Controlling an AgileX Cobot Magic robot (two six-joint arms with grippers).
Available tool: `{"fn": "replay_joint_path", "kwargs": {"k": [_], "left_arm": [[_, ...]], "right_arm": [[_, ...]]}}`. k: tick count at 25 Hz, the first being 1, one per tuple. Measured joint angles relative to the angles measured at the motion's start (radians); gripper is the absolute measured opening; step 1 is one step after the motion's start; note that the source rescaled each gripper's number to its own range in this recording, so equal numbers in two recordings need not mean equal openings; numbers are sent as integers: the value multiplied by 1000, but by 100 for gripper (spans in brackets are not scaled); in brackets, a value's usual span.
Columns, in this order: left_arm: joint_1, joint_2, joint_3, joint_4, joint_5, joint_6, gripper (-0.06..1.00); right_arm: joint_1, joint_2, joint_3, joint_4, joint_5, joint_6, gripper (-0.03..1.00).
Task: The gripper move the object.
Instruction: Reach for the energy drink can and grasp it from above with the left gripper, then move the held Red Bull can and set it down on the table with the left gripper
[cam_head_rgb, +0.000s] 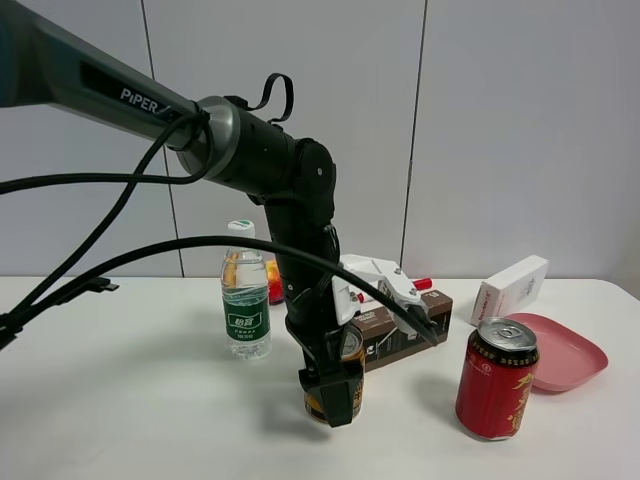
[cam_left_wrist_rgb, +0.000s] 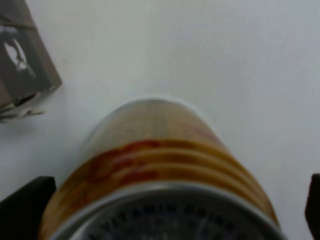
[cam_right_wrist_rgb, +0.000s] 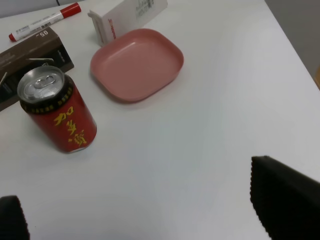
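Starting from the left on the white table (cam_head_rgb: 110, 400), the first thing is the water bottle (cam_head_rgb: 245, 300). It is upright, near my work but apart from it. Just to its right, my left pincer (cam_head_rgb: 333, 392) reaches down from above over the gold can (cam_head_rgb: 352, 348). The can stands upright on the table, just in front of the brown box (cam_head_rgb: 405, 325). I come from the top because the bottle and the box leave little room at the sides. In the left wrist view the can fills the middle, and my black fingers (cam_left_wrist_rgb: 25, 205) show only at the two lower corners. A strip of table shows between the can and the finger on one side, so I judge that this pincer is wide and stands around the can, not yet pressing it. The step in hand seems to be the closing, and after that the lift. Further right a red marker (cam_head_rgb: 421, 283) lies behind the box. Then the taller red can (cam_head_rgb: 497, 378) stands alone, well apart from the gold one, so I should not confuse them. Behind it a white carton (cam_head_rgb: 510, 288) lies beside the pink plate (cam_head_rgb: 565, 352), which is at the right edge. My right pincer (cam_right_wrist_rgb: 135, 200) hangs above bare table on that side. It is also wide and holds nothing, and I think it waits there so as not to disturb the left arm.
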Motion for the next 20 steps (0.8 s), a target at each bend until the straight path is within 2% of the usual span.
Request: {"fn": "replay_joint_path", "kwargs": {"k": [4, 6, 9, 13, 14, 20], "left_arm": [[0, 0, 0, 0, -9, 0, 100], [1, 0, 0, -1, -14, -1, 93], [1, 8, 0, -1, -30, -1, 61], [1, 11, 0, 2, -38, -2, 4], [1, 11, 0, 2, -39, -2, 0], [1, 11, 0, -9, -28, -2, 0]], "right_arm": [[0, 0, 0, 0, 0, 0, 100], [0, 0, 0, 0, 0, 0, 100], [0, 0, 0, 0, 0, 0, 100], [0, 0, 0, 0, 0, 0, 100], [0, 0, 0, 0, 0, 0, 100], [0, 0, 0, 0, 0, 0, 100]]}}
